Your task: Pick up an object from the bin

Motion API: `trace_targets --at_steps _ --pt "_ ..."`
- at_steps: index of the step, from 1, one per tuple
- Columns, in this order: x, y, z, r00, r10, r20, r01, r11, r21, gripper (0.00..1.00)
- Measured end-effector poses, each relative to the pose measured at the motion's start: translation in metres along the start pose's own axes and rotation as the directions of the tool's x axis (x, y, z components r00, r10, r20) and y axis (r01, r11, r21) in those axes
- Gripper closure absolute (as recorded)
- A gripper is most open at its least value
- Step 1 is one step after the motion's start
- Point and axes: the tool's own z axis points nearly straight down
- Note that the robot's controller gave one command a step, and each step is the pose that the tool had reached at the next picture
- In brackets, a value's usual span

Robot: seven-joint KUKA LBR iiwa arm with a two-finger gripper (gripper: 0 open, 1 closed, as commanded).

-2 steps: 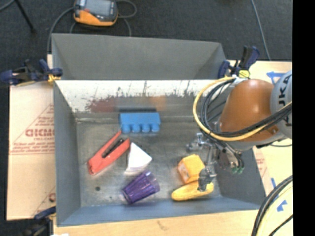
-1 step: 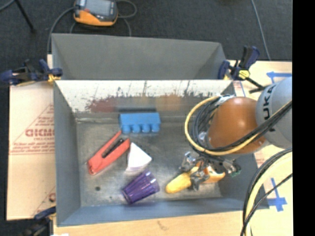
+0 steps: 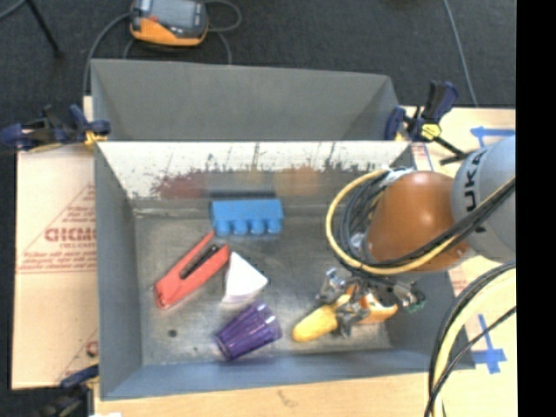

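At the left of the grey bin (image 3: 117, 259) a red flat tool (image 3: 191, 272) lies slanted on the floor. Just beside it, on its right, is a white cone-like piece (image 3: 241, 278). A blue block (image 3: 248, 216) with bumps sits behind them near the back wall, and a purple ribbed cup (image 3: 248, 331) lies on its side in front. I think none of these is in danger except the cup, which is near the next thing and could be pushed if that thing rolls. Further right, close to the front wall, lies a yellow rounded thing (image 3: 314, 324), shaped somewhat like a banana. The gripper (image 3: 346, 309) is down at its right end, touching it or nearly so. Whether the jaws are spread or pressing on it I cannot tell, because the wrist parts crowd the view there. The main risk is that such a curved, smooth-looking body slips out sideways when squeezed near one end, or tips and drops when lifted. The front wall is also near, so a slightly wrong descent could strike it.
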Motion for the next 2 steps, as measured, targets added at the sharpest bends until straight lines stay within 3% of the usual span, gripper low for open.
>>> trace_targets --at_steps 1,2 --pt "-0.0056 -0.0055 -0.1184 0.999 0.046 -0.017 -0.046 0.999 -0.009 1.0" --pt "-0.0057 -0.0053 -0.1184 0.999 0.047 -0.017 -0.047 0.999 -0.01 1.0"
